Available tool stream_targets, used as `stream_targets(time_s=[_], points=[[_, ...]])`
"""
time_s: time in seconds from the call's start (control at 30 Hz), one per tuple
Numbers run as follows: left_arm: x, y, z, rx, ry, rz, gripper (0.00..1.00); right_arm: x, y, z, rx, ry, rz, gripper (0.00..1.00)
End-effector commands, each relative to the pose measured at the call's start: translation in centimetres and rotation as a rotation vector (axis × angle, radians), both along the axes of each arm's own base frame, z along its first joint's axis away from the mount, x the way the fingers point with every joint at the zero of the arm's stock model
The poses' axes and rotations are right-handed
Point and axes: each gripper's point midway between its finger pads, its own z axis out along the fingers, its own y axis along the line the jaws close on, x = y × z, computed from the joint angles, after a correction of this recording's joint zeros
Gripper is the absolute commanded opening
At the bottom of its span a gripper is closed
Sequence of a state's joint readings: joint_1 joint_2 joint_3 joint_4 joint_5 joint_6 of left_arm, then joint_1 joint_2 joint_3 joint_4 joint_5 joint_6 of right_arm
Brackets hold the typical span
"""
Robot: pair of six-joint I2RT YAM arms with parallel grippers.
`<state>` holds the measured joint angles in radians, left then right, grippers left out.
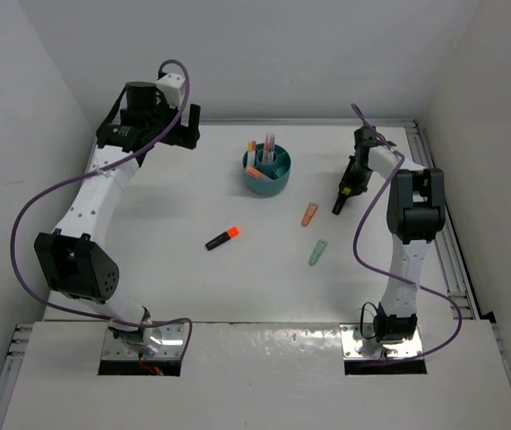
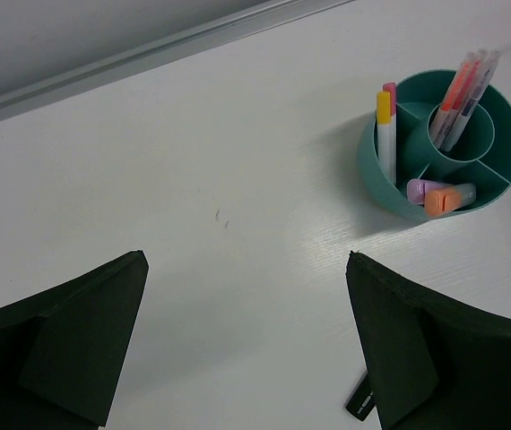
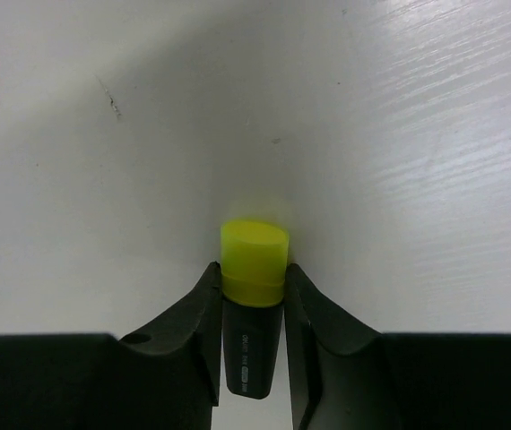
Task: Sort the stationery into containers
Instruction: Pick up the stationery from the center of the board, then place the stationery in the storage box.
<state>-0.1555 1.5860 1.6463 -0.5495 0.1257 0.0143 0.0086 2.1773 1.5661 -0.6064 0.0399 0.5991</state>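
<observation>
Finds the left arm [image 1: 94, 193] folded up from its base and reaching to the far left of the desk [image 1: 175, 291], wrist raised, camera looking down. Shows the left jaws spread wide with nothing between them, hanging above bare desk well apart from the teal organiser cup [image 2: 509, 134]. Finds the right arm [image 1: 412, 210] upright at the near right, forearm bent forward and down, tip aimed at the desk to the right of the cup. Has the right jaws closed on a black highlighter with a yellow cap [image 3: 254, 260], gripped by the cap, barrel end toward the desk; cannot tell whether touching it.

Counts one cup, standing far centre between the two arms. Counts seven pieces inside it:
- three thin pens [image 2: 460, 98] upright in the centre tube
- a yellow-capped marker [image 2: 385, 134] and a pink marker [image 2: 390, 90] together in one ring compartment
- a lilac marker [image 2: 421, 189] and an orange marker [image 2: 448, 199] in the neighbouring compartment

Counts three pieces loose on the desk:
- a black-orange highlighter [image 1: 222, 237] on the near side of the cup
- an orange-pink marker [image 1: 309, 213] near the right jaws
- a pale green marker [image 1: 317, 253] nearer the bases

Adds the one in the right jaws for eleven in all.
</observation>
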Motion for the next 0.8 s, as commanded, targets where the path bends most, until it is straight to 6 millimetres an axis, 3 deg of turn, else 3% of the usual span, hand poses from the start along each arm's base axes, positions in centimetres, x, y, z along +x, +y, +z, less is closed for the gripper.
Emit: stream_targets(time_s=[0.0,0.13,0.23,0.43,0.47,0.5,0.53,0.57,0.6,0.67,0.73,0.77], points=[[-0.1,0.9,1.9,0.001,-0.047,0.017,1.0,1.1,0.5,0.4,0.025,-0.03,0.033,0.2],[-0.1,0.7,1.9,-0.023,-0.046,0.001,1.0,2.1,2.2,2.3,0.092,-0.091,0.098,0.11],[-0.2,0.3,2.1,-0.042,-0.052,-0.029,1.0,3.4,4.5,5.3,0.158,-0.184,0.203,0.0],[-0.7,0.1,2.4,-0.139,-0.05,-0.06,1.0,6.0,10.0,14.4,0.219,-0.507,0.514,0.0],[-1.0,0.1,2.7,-0.172,-0.049,-0.064,1.0,6.8,10.9,18.1,0.196,-0.645,0.554,0.0],[-1.1,0.1,2.9,-0.191,-0.056,-0.068,1.0,6.3,11.4,18.2,0.187,-0.675,0.575,0.0],[-1.1,0.0,2.5,-0.21,-0.061,-0.074,1.0,6.6,11.5,19.5,0.156,-0.74,0.585,0.0],[-1.6,0.2,3.4,-0.243,-0.084,-0.075,1.0,7.0,12.2,23.4,0.132,-0.883,0.601,0.0],[-1.9,0.2,2.3,-0.258,-0.073,-0.071,1.0,6.3,12.3,22.6,0.121,-0.89,0.605,0.0],[-2.5,0.4,4.3,-0.294,-0.165,-0.087,1.0,6.8,13.4,25.9,0.069,-1.06,0.629,0.0],[-2.6,0.5,4.2,-0.302,-0.208,-0.094,1.0,6.0,13.9,27.0,0.034,-1.138,0.661,0.0],[-2.9,0.6,4.7,-0.299,-0.229,-0.089,1.0,5.9,15.1,28.6,0.021,-1.23,0.687,0.0]])
